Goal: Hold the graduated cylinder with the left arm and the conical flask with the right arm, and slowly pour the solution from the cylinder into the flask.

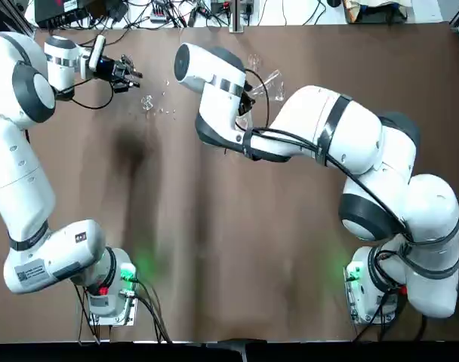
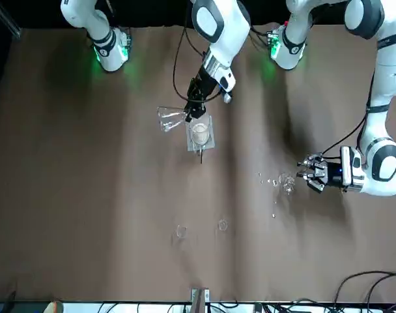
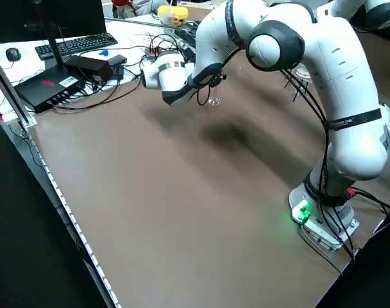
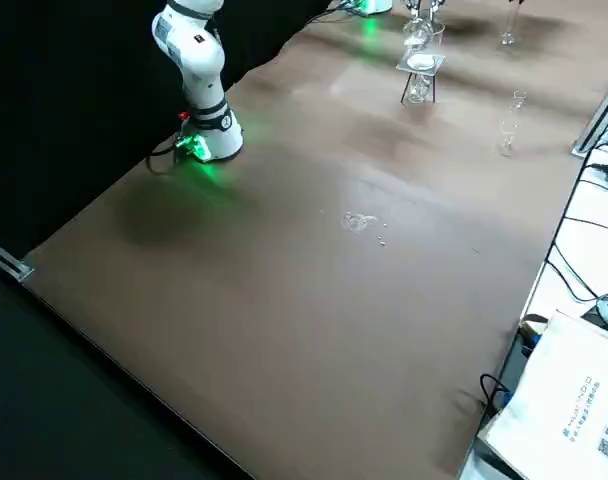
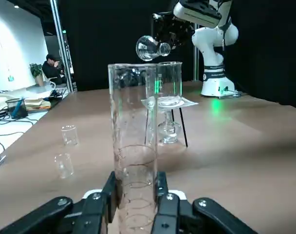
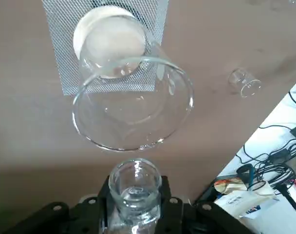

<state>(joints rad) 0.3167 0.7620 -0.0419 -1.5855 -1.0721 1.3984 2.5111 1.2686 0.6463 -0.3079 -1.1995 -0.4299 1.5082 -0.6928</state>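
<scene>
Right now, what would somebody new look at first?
Probably the two big white arms. To one side, the left claw holds the tall graduated cylinder upright. Nearer the middle, the right claw holds the conical flask sideways.

Brown tabletop (image 1: 237,241) seemingly smooth; clear, glossy glass beaker (image 6: 133,105).
</scene>
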